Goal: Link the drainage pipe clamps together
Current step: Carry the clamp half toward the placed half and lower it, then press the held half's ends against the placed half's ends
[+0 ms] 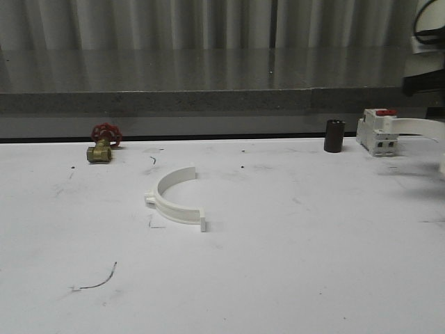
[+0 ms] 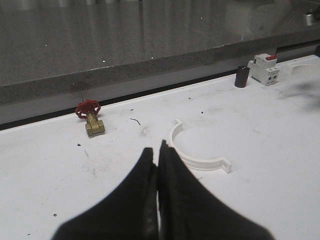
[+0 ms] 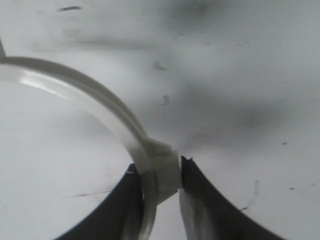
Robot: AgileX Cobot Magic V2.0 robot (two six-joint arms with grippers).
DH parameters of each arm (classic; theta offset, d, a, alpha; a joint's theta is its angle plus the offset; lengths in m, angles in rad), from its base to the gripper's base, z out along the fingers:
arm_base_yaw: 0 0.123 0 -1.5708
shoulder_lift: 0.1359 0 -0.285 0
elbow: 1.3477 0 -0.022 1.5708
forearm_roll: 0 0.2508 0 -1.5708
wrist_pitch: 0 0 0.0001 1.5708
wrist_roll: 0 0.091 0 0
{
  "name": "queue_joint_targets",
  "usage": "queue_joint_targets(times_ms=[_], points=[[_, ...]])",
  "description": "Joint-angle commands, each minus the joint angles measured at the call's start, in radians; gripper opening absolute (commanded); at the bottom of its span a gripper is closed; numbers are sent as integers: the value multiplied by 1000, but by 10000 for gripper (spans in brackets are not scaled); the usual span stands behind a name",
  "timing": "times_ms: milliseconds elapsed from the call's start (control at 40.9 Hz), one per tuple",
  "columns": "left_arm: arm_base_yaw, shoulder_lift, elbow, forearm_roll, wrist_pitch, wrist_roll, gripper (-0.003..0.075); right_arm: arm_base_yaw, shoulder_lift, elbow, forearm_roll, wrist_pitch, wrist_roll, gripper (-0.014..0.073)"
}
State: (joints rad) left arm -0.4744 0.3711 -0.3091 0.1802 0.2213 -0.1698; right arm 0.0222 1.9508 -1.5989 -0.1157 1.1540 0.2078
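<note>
One white half-ring clamp [image 1: 176,197] with small end tabs lies mid-table. The second clamp half [image 3: 107,117], a glossy curved band, is pinched at its tab end by the right gripper [image 3: 159,182]. The left gripper [image 2: 158,165] hovers, fingers pressed together, empty

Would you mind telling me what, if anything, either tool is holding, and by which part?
The right tool grips one clamp half at its end tab. The left tool is shut and empty.
</note>
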Motion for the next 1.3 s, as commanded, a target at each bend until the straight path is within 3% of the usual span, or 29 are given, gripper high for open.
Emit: queue_joint_targets(times_ms=[0,244,513,855,1271], points=[[-9,3,-28,3,-84,1,-20,85,-52,-22,-24,-8,95,99],[-9,3,-28,3,-84,1,-20,313,-38,-22,-22,-94,241,125],[-9,3,-28,3,-84,1,-20,433,71,-152,30,-84,291,125],[-9,3,-28,3,-84,1,-20,481,220,-316,77,-28,326,125],[-9,3,-28,3,-84,1,-20,482,245,-328,77,-68,350,125]])
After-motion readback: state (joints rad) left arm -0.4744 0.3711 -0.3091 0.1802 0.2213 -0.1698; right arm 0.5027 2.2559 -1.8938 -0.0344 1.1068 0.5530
